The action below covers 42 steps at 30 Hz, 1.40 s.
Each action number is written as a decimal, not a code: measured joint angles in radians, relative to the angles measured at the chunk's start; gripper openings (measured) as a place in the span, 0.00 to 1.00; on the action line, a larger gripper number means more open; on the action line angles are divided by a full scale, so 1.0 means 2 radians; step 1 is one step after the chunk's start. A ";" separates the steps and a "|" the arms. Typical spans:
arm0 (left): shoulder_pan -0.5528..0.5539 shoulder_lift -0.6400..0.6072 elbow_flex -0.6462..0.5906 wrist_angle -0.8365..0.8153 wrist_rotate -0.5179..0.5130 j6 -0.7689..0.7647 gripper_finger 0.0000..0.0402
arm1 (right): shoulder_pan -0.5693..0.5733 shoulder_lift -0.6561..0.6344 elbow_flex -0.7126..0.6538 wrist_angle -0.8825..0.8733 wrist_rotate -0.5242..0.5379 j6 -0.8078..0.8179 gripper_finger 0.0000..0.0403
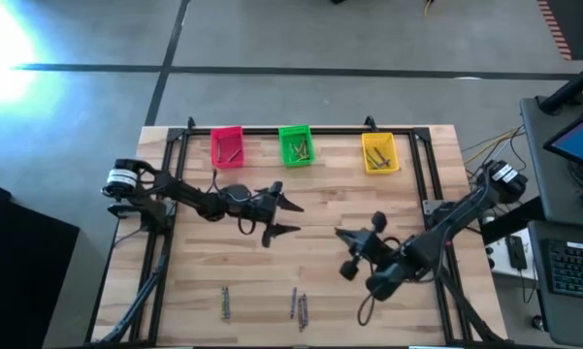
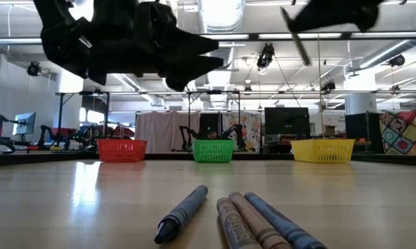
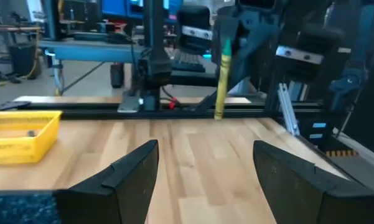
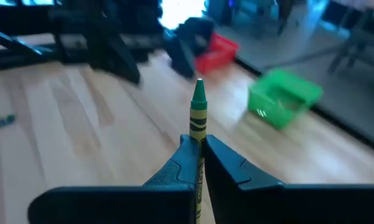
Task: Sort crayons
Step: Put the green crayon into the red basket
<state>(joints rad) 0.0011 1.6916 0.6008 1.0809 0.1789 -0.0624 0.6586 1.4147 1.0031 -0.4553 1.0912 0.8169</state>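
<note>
My right gripper (image 1: 343, 236) is over the table's middle, shut on a green crayon (image 4: 199, 118) with a yellow-green wrapper. The crayon also shows in the left wrist view (image 3: 221, 78) and the low view (image 2: 297, 38). My left gripper (image 1: 293, 217) is open and empty, a little to the left of it and facing it. Several crayons (image 1: 226, 302) (image 1: 298, 306) lie flat on the table near its front edge, and show close up in the low view (image 2: 183, 213). Pink (image 1: 227, 145), green (image 1: 295, 145) and yellow (image 1: 379, 153) bins stand at the far edge. My right gripper pinches the green crayon's wrapped shaft (image 4: 199, 142) between its two fingers. The crayon stands nearly upright across the fingers, and its pointed green tip (image 4: 199, 90) sticks up above them. The fingers point toward the table's left. The crayon is tilted and lifted clear of the table.
Each of the three bins holds a few crayons. A black frame (image 1: 301, 129) runs along the table's far edge and down both sides. Bare wood lies between the grippers and the bins.
</note>
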 joint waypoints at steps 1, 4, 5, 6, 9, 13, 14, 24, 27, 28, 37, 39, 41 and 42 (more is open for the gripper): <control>-0.003 0.007 0.010 0.001 0.000 0.000 0.61 | -0.008 0.001 0.000 0.032 -0.001 -0.036 0.02; -0.012 0.024 0.035 0.002 0.000 0.000 0.61 | -0.036 0.010 -0.007 0.151 -0.051 -0.139 0.02; -0.014 0.028 0.043 0.002 0.002 0.002 0.61 | -0.045 0.013 -0.009 0.189 -0.072 -0.170 0.02; -0.016 0.032 0.047 0.002 0.008 0.004 0.61 | -0.053 0.016 -0.012 0.222 -0.091 -0.199 0.02; -0.018 0.038 0.054 0.001 0.045 -0.004 0.60 | -0.067 0.017 -0.014 0.276 -0.124 -0.256 0.02; -0.018 0.036 0.048 0.003 0.077 -0.014 0.55 | -0.083 0.016 -0.015 0.277 -0.132 -0.268 0.02; -0.018 0.035 0.047 0.002 0.077 -0.013 0.53 | -0.087 0.017 -0.015 0.283 -0.139 -0.274 0.02; -0.018 0.032 0.049 0.000 0.093 -0.023 0.32 | -0.123 0.025 -0.029 0.374 -0.232 -0.307 0.02; -0.018 0.031 0.051 0.001 0.119 -0.024 0.20 | -0.123 0.031 -0.038 0.409 -0.234 -0.310 0.02; -0.018 0.031 0.052 0.000 0.123 -0.024 0.15 | -0.123 0.033 -0.040 0.414 -0.234 -0.317 0.02; 0.049 -0.013 0.045 -0.090 0.061 -0.040 0.01 | -0.126 0.006 -0.040 0.395 -0.108 -0.355 0.17; 0.088 -0.038 0.044 -0.146 0.032 -0.050 0.01 | -0.125 -0.008 -0.043 0.360 -0.050 -0.332 0.24; 0.132 -0.076 0.042 -0.214 0.002 -0.054 0.01 | -0.126 -0.016 -0.049 0.295 -0.022 -0.269 0.31; 0.153 -0.095 0.042 -0.253 -0.018 -0.054 0.01 | -0.126 -0.021 -0.055 0.255 -0.022 -0.232 0.34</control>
<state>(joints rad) 0.3067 1.5010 0.6839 0.5755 0.1429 -0.1705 0.4058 1.3724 0.8935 0.0554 1.0480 0.3535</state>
